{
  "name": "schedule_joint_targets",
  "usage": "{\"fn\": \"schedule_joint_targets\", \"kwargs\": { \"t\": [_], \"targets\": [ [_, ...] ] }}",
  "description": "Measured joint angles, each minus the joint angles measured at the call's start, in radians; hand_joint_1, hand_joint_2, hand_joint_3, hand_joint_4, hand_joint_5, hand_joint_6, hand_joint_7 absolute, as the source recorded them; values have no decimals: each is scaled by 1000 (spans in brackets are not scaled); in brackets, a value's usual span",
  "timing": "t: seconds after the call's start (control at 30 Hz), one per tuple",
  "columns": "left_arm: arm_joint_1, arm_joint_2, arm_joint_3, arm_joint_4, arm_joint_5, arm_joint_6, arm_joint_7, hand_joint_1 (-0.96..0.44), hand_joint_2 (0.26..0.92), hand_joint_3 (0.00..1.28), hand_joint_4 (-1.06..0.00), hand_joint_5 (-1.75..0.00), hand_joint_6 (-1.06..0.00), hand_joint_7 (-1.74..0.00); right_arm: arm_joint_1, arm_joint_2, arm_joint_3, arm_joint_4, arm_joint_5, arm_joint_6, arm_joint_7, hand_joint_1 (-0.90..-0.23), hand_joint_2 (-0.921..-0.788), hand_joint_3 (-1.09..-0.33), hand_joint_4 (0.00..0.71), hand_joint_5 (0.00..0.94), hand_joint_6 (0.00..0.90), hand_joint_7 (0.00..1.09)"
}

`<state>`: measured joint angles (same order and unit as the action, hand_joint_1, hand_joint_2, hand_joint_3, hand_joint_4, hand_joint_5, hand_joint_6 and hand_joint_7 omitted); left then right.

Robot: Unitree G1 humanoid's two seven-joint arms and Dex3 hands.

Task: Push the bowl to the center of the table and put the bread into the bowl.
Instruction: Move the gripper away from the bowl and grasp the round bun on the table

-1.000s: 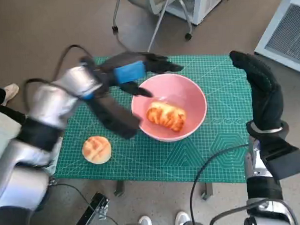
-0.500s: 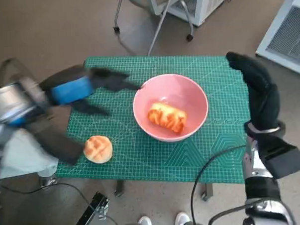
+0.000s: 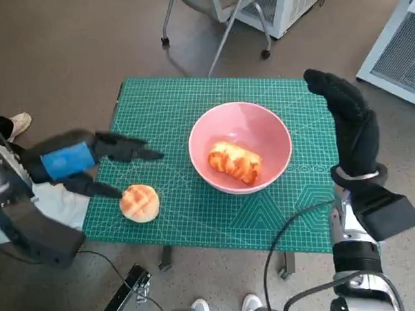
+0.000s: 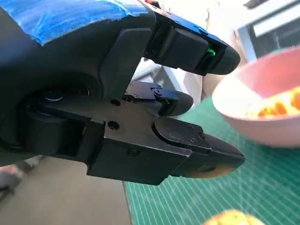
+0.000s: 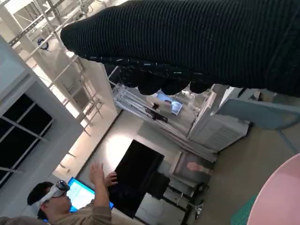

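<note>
Green gridded cutting mat (image 3: 196, 218) covers the small table, with the pink round bowl (image 3: 272, 135) near its middle holding a glazed oblong bread roll (image 3: 234, 162). A round scored bun (image 3: 140, 202) lies near the mat's left edge, just beside the blue-taped left hand (image 3: 90, 160), whose fingers are spread and hold nothing. The black-gloved right hand (image 3: 349, 125) hangs over the mat's right edge, open and empty.

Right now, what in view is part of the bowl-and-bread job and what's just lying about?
Job:
- bowl, pink, about mid-table
- long bread in the bowl
- left hand, empty, fingers spread
- right hand, raised at the table's right edge, empty

Lying about:
- round bun on the green mat, just beside the left hand
- chair beyond the table
</note>
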<state>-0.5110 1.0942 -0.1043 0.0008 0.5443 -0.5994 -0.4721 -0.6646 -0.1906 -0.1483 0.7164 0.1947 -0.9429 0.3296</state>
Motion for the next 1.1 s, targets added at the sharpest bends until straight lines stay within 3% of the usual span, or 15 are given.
{"fn": "schedule_joint_targets", "kwargs": {
  "t": [0.4,0.73,1.1],
  "targets": [
    [48,-31,-14,-13,85,25,-5,-32,768,0,-484,-7,-629,-13,-4,5,2,-8,6,29,24,-577,-921,-823,361,5,27,800],
    [48,-74,-99,62,216,18,0,-87,778,4,-423,0,-589,0,-3,5,-1,-18,30,41,51,-578,-921,-820,361,5,24,806],
    [7,-131,-199,175,359,36,6,-102,793,8,-383,0,-538,0,-2,-4,-4,-20,34,41,54,-580,-921,-814,363,5,27,802]
  ]
}}
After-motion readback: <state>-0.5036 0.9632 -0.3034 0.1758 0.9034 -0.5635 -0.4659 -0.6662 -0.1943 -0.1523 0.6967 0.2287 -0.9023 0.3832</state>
